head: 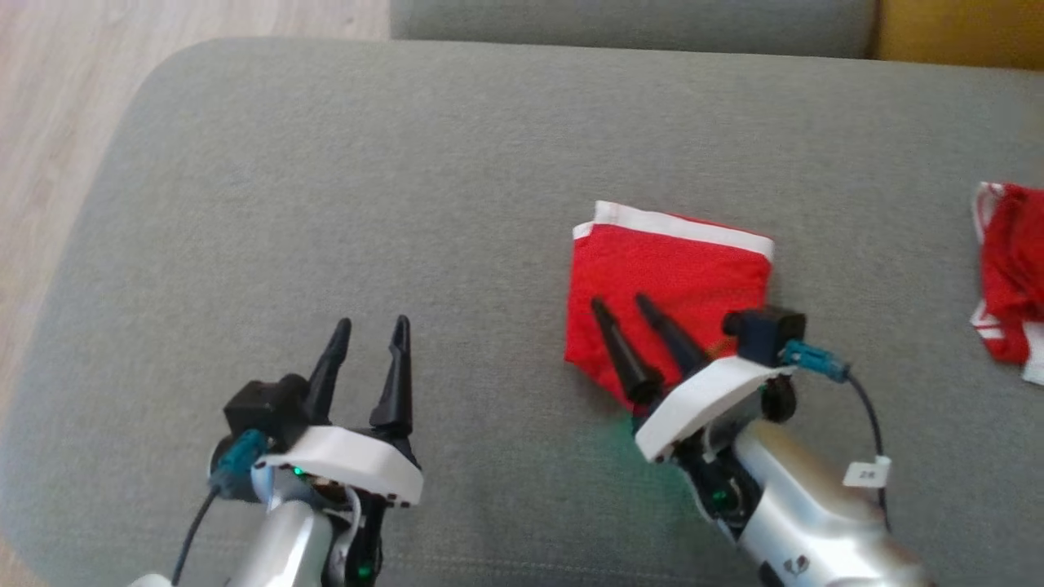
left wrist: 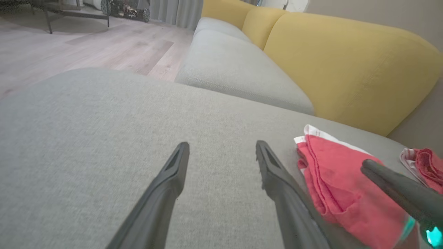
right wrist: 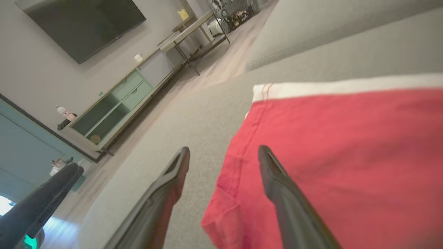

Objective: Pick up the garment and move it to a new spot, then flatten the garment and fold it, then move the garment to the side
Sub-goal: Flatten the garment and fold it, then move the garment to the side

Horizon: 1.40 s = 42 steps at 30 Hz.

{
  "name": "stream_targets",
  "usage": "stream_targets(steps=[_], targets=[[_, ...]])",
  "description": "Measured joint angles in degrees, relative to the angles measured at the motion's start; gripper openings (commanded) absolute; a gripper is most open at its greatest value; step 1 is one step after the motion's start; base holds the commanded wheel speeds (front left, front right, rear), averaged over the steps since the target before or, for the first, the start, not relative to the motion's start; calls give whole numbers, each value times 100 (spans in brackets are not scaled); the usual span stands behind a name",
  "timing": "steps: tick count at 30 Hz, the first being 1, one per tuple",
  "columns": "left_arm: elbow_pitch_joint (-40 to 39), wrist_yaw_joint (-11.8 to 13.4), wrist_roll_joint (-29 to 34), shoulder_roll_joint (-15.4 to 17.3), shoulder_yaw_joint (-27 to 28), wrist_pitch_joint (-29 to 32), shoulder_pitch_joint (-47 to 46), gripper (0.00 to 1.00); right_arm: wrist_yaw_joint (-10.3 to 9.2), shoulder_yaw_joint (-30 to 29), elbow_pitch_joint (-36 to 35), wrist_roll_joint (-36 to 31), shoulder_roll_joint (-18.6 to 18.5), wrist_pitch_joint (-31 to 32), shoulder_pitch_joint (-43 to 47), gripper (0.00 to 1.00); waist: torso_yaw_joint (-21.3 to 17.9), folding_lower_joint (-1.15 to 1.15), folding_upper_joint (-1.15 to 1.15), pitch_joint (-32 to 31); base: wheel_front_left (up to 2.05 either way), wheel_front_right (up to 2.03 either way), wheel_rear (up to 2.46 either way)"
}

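From the head camera: left gripper (head: 372, 321) spread wide over bare grey cushion (head: 326, 179), nothing between the jaws. Well off to its right, right gripper (head: 621, 301) likewise released, both dark fingers lying over the near left part of the folded red garment (head: 685, 269). Garment flat on the cushion in a rough square, white band along the edge beyond the right fingertips. Farther right of those jaws, well apart, a second red cloth (head: 1007, 277), bunched. Left of the left jaws, past the cushion's rim, pale wooden floor (head: 41, 122).

From the left wrist: own two fingers parted, only cushion in the gap and ahead. Just beside the finger on that view's right, the garment's stacked folded edges, with one finger of the other gripper over them. Ahead and right of the jaws, a yellow backrest (left wrist: 346, 62).

From the right wrist: jaws apart, clamping nothing. Garment's left edge up through the gap, one finger over red fabric, the other over cushion. White band ahead of the tips. Contact with the fabric: cannot tell. Far left of the jaws, a dark screen (right wrist: 83, 24) above a low cabinet (right wrist: 114, 107).
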Motion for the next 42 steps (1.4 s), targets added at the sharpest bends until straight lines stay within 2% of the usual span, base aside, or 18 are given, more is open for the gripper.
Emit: stream_targets(steps=[5, 8, 10, 14, 16, 20, 25, 37, 42], targets=[[-141, -4, 30, 8, 156, 0, 9, 100, 0, -279, -215, -724, -411, -386, -119, 100, -323, 0, 0, -117, 0, 0, 0], [-315, -3, 41, 4, 179, 0, 13, 100, 0, -716, -371, -1585, -777, -437, -98, 100, -541, 0, 0, -197, 0, 0, 0], [-460, -1, 22, 3, 237, 0, 14, 100, 0, -1216, -676, -2252, -942, -437, -22, 100, -679, 0, 0, -243, 0, 0, 0], [-679, 45, 14, 4, 343, 0, 16, 100, 0, -2193, -1449, -3049, -928, -454, 559, 100, -912, 0, 0, -311, 0, 0, 0], [-782, 94, 15, 1, 399, 0, 24, 100, 0, -2742, -1847, -3463, -804, -454, 1228, 100, -1039, 0, 0, -353, 0, 0, 0], [-789, 97, 123, 2, 459, 0, 138, 100, 1, -3192, -2184, -3720, -523, -454, 1805, 100, -1159, 0, 0, -365, 0, 0, 0], [-678, 98, 363, 2, 423, 0, 279, 100, 0, -3437, -2304, -3989, -303, -455, 1993, 100, -1213, 0, 0, -350, 0, 0, 0], [-655, 138, 367, 4, 327, 0, 378, 100, 0, -3423, -2270, -4017, -134, -454, 2073, 100, -1145, 0, 0, -236, 0, 0, 0], [-643, 134, 367, 4, 311, 0, 336, 100, 0, -3085, -2108, -3756, -47, -453, 1952, 100, -1035, 0, 0, -86, 0, 0, 0]])
